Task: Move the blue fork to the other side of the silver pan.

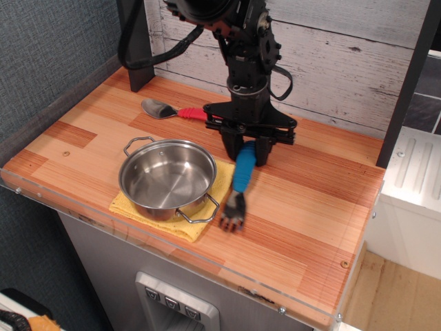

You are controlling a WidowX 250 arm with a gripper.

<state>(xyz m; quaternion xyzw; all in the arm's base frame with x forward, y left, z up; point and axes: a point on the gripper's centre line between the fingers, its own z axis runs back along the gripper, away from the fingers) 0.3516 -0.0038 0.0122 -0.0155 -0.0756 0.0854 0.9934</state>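
Bright-blue fork (242, 175) with grey tines, shiny silver pan (167, 178), yellow cloth (195, 227), red-handled spoon (172, 110), striped orange-brown table (303, 207).

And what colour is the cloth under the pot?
Yellow, seen in the only view, under the silver pan.

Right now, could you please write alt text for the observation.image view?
The gripper is shut on the blue fork at its handle top, right of the silver pan, which sits on a yellow cloth.

The hand (246, 152) clamps the blue fork's (242, 175) handle beside the silver pan (167, 178).
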